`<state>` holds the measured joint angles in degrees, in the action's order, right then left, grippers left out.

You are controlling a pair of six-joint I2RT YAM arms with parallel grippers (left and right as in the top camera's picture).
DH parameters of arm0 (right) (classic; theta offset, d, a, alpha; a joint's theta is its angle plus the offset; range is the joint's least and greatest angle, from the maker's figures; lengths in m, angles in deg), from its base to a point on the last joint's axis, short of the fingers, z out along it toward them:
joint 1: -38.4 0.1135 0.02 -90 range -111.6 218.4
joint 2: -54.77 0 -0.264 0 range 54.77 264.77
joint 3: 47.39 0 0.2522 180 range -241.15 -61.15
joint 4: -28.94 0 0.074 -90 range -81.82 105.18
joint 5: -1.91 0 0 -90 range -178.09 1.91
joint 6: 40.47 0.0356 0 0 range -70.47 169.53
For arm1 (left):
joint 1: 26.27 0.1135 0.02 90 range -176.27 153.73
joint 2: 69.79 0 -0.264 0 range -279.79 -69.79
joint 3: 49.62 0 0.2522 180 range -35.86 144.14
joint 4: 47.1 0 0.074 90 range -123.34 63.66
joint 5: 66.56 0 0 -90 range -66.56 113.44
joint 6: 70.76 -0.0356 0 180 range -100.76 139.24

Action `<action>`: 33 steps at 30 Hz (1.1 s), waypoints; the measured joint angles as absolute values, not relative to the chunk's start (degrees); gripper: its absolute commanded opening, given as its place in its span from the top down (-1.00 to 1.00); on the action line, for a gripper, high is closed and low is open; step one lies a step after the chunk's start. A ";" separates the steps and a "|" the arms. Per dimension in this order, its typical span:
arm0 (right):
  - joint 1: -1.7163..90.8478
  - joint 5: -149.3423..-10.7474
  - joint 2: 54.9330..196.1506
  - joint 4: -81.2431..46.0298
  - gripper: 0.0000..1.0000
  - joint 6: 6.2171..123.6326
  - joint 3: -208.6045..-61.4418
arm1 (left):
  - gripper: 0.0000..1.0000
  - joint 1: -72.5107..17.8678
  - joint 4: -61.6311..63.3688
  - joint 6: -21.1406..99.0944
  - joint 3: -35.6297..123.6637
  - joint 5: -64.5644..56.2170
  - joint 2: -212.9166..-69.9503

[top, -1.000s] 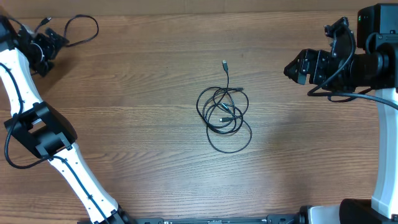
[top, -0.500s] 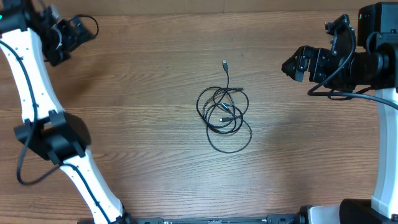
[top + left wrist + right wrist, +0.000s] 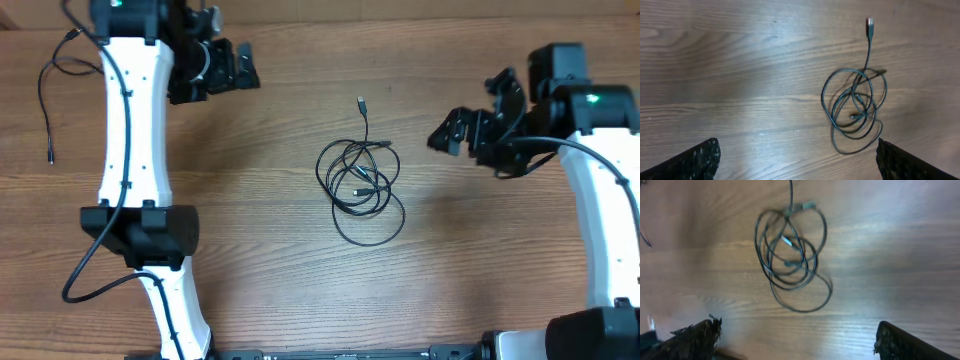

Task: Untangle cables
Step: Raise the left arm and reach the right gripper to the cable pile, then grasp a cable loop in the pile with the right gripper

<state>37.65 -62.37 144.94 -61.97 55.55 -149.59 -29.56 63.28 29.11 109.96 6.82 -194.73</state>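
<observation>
The cables lie in a knotted bundle of thin black loops (image 3: 360,185) at the table's middle, with one silvery plug end (image 3: 361,102) stretched toward the back. A separate thin black cable (image 3: 46,95) lies loose at the far left. My left gripper (image 3: 247,66) hovers at the back, left of the bundle, open and empty. In the left wrist view the bundle (image 3: 855,107) sits right of centre, ahead of the left gripper (image 3: 797,162). My right gripper (image 3: 447,130) hangs open to the bundle's right. The right wrist view has the bundle (image 3: 790,255) ahead of its spread fingers (image 3: 905,345).
The wooden table (image 3: 250,250) carries nothing else. The left arm's white links (image 3: 130,140) stand over the left part of the table, and the right arm's white link (image 3: 600,220) runs down the right edge.
The left arm has swung from the far back-left corner rightward toward the middle, leaving a loose cable lying at the left. The right gripper has shifted left, nearer the bundle.
</observation>
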 measured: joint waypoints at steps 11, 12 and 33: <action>52.66 -62.46 145.16 -34.80 -1.00 55.48 -128.13 | -0.99 -33.69 63.33 29.09 106.35 8.42 -194.84; 53.67 -63.55 145.16 -34.05 -1.00 55.55 -127.45 | -0.99 -33.69 63.35 29.09 106.33 8.61 -194.84; 57.19 -73.96 156.59 -28.33 -0.39 54.21 -125.88 | -0.99 -33.65 63.35 29.09 106.24 9.62 -194.84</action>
<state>57.19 -73.96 156.59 -28.33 54.21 -125.88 -33.65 63.35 29.09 106.24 9.62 -194.84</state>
